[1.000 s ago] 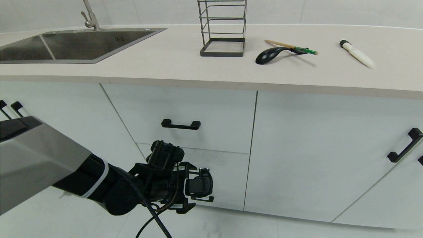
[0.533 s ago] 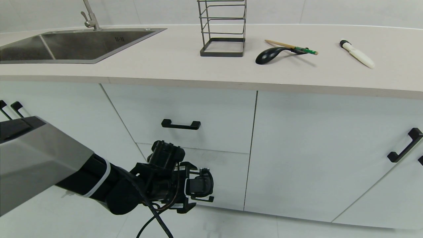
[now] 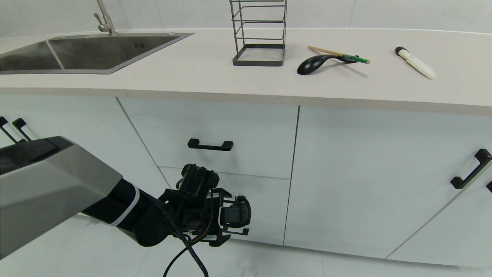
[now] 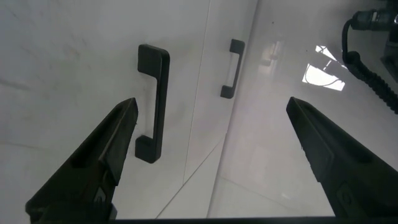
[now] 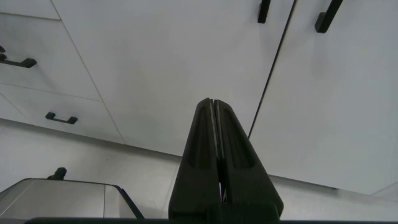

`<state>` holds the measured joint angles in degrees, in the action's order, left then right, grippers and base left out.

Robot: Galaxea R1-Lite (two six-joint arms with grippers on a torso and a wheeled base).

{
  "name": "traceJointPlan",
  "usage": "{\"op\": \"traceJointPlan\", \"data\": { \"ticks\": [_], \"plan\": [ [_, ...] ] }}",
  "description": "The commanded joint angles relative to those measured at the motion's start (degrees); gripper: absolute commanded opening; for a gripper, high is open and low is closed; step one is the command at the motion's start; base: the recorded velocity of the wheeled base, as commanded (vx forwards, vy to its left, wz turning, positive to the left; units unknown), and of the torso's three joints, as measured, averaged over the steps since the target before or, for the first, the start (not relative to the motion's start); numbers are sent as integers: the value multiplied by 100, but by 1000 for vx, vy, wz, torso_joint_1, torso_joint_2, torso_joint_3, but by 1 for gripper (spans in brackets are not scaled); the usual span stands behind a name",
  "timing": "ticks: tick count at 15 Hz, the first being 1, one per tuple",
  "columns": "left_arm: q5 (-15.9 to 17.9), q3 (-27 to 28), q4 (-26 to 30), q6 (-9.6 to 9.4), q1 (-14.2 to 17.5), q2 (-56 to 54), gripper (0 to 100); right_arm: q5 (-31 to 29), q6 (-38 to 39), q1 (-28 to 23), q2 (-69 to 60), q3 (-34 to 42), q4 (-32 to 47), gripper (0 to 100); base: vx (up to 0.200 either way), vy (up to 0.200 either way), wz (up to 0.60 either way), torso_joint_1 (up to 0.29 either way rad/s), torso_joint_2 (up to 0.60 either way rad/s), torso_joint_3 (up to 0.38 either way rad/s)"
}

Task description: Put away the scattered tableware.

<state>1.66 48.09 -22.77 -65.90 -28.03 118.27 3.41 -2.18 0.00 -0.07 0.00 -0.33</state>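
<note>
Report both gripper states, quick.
Left gripper: open, nothing between its fingers, facing the cabinet front.
Right gripper: closed, fingers pressed together, holding nothing.

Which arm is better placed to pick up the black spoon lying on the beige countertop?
Right, probably: the black spoon lies right of the black wire rack. The right gripper is shut, though; the left gripper, open, hangs low by the white drawers.

On the counter (image 3: 184,79), rack (image 3: 257,63) left of spoon (image 3: 312,64), knife (image 3: 416,63) farthest right
</note>
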Motion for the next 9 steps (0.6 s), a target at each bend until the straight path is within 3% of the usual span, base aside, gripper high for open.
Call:
{"op": "traceJointPlan", "data": {
  "ticks": [1, 9],
  "plan": [
    [-8, 34, -8, 7, -1, 99, 100, 1, -2, 0, 7, 0, -2, 0, 0, 0, 0, 0, 0, 0],
    [-280, -2, -386, 42, 16, 266, 100, 1, -2, 0, 7, 0, -2, 0, 0, 0, 0, 0, 0, 0]
  ]
}}
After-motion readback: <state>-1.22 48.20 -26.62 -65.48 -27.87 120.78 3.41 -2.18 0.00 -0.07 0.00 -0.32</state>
